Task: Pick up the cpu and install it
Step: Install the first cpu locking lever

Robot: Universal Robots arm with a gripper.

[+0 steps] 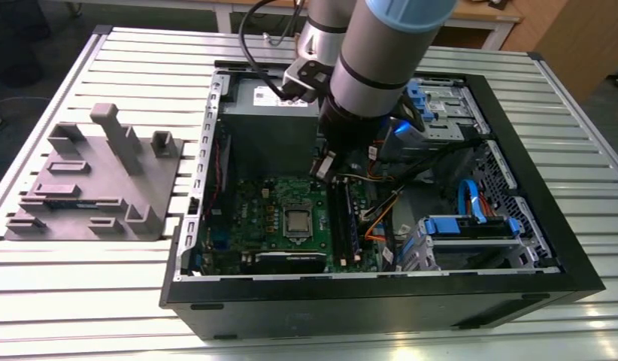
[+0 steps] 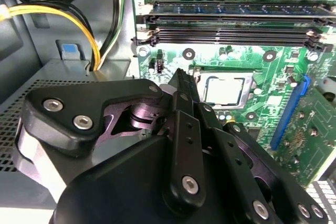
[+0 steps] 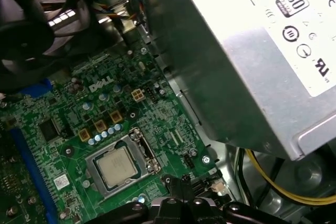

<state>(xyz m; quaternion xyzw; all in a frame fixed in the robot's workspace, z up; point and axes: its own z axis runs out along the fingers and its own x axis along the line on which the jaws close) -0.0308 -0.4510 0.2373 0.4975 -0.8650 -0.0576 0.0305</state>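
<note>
Slatted metal bench (image 1: 108, 301) carries open computer case (image 1: 389, 301) — cpu (image 3: 116, 165) seated in board socket; fingers (image 2: 181, 85) together, empty, just above board.

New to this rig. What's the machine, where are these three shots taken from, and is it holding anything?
The machine is a single jointed robot arm reaching down into an open computer case that lies on its side on a slatted metal table. The exterior view is from a camera off the arm, looking down on the whole scene. The two wrist views come from cameras riding near the arm's wrist, looking into the case.

The black linkage in the second wrist view is the gripper; its fingers look closed together with nothing between them. The cpu, a shiny square chip, sits in its socket on the green motherboard, just beyond the fingertips. The big grey box is the power supply. On the table, at the exterior view's left, stands a grey fixture block.
</note>
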